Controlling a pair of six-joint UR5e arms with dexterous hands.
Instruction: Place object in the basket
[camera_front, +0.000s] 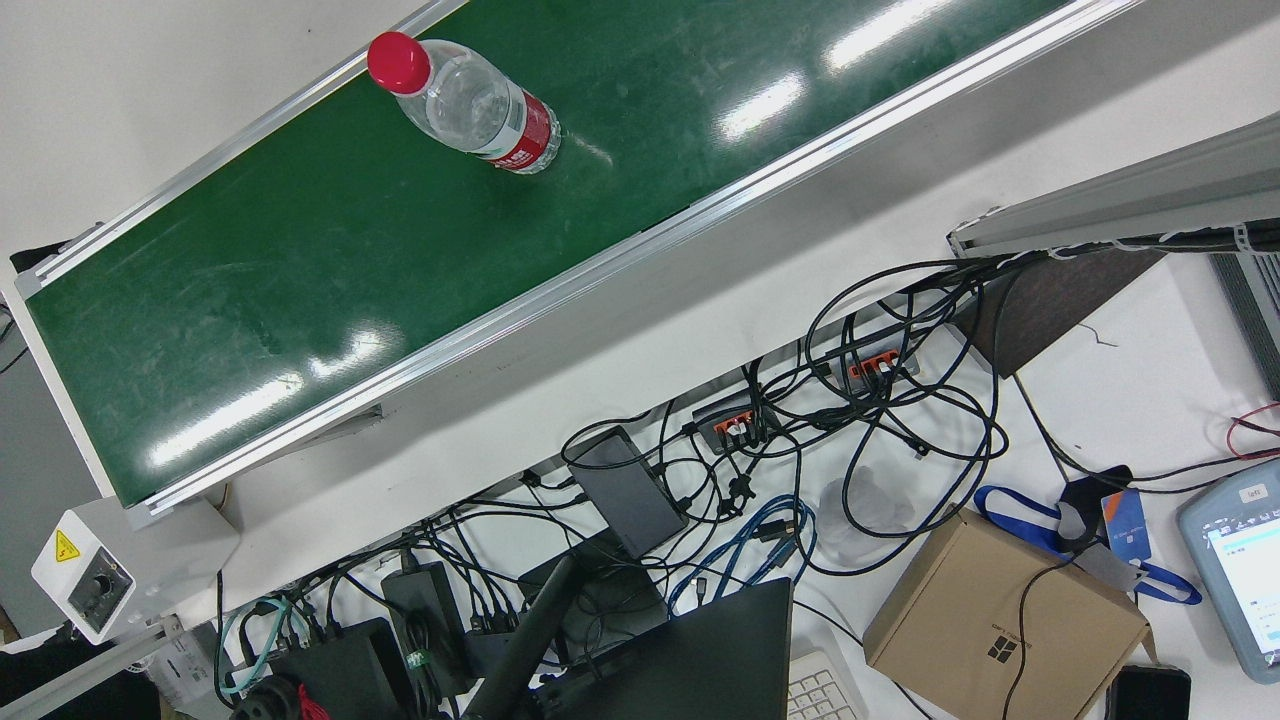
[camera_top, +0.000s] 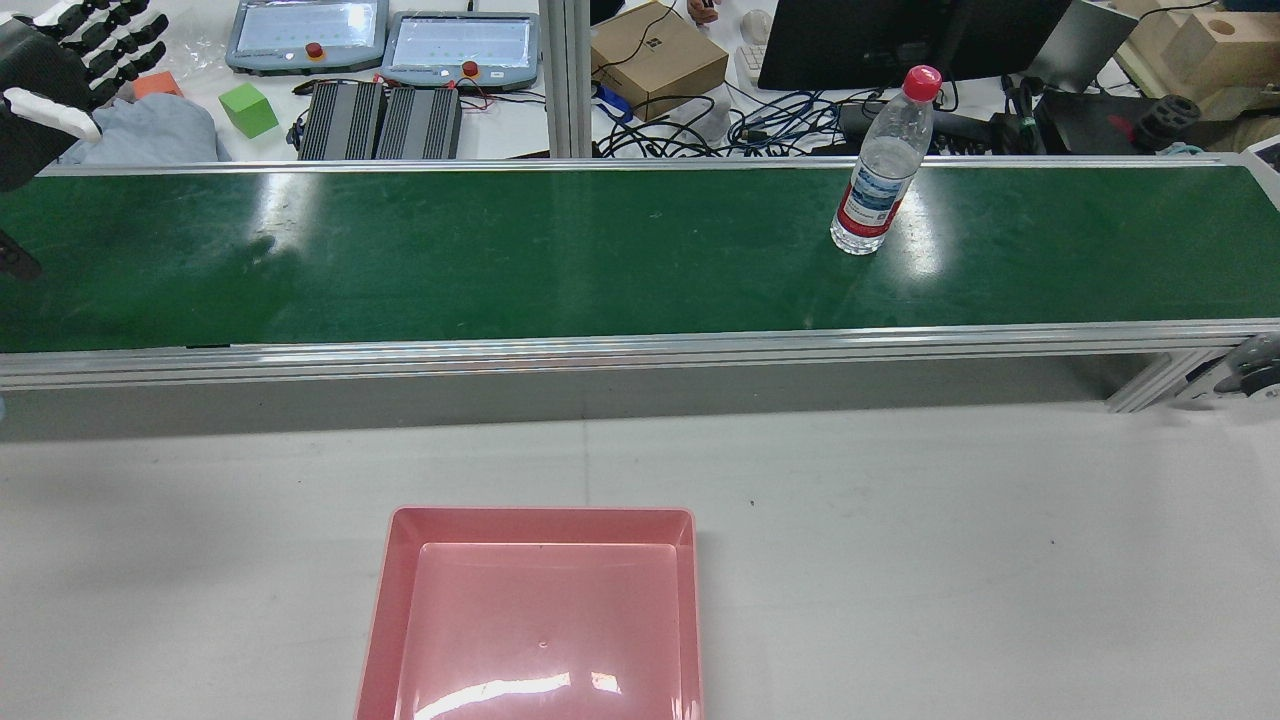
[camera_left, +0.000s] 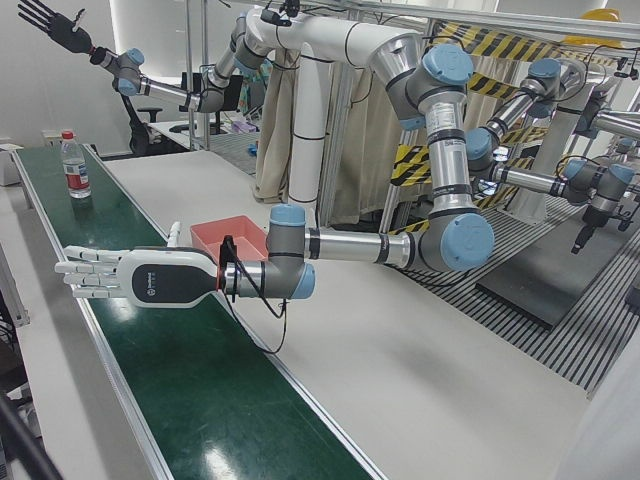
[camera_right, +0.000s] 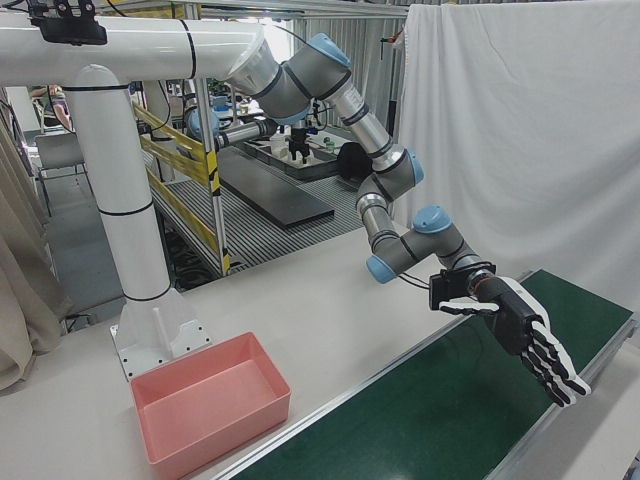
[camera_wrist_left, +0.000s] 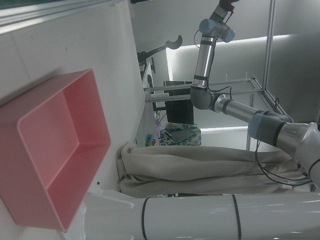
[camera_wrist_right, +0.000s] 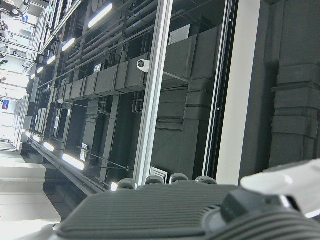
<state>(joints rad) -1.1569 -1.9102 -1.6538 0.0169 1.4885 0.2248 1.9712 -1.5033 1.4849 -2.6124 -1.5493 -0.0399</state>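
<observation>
A clear water bottle (camera_top: 885, 165) with a red cap and red label stands upright on the green conveyor belt (camera_top: 560, 250), toward its right end in the rear view; it also shows as the bottle (camera_front: 470, 105) and the bottle (camera_left: 75, 165). The pink basket (camera_top: 540, 620) sits empty on the white table in front of the belt, and shows as the basket (camera_left: 230, 235) and the basket (camera_right: 210, 410). My left hand (camera_left: 130, 278) hovers flat over the belt's left end, fingers stretched, holding nothing, far from the bottle. My right hand (camera_left: 48, 22) is raised high beyond the bottle, fingers spread, empty.
Beyond the belt lie two teach pendants (camera_top: 380, 40), a cardboard box (camera_top: 655, 55), a green cube (camera_top: 248, 108), tangled cables (camera_front: 850, 430) and a monitor. A wide strip of white table (camera_top: 900, 520) separates the belt from the basket. The arms' white pedestal (camera_right: 150, 300) stands behind the basket.
</observation>
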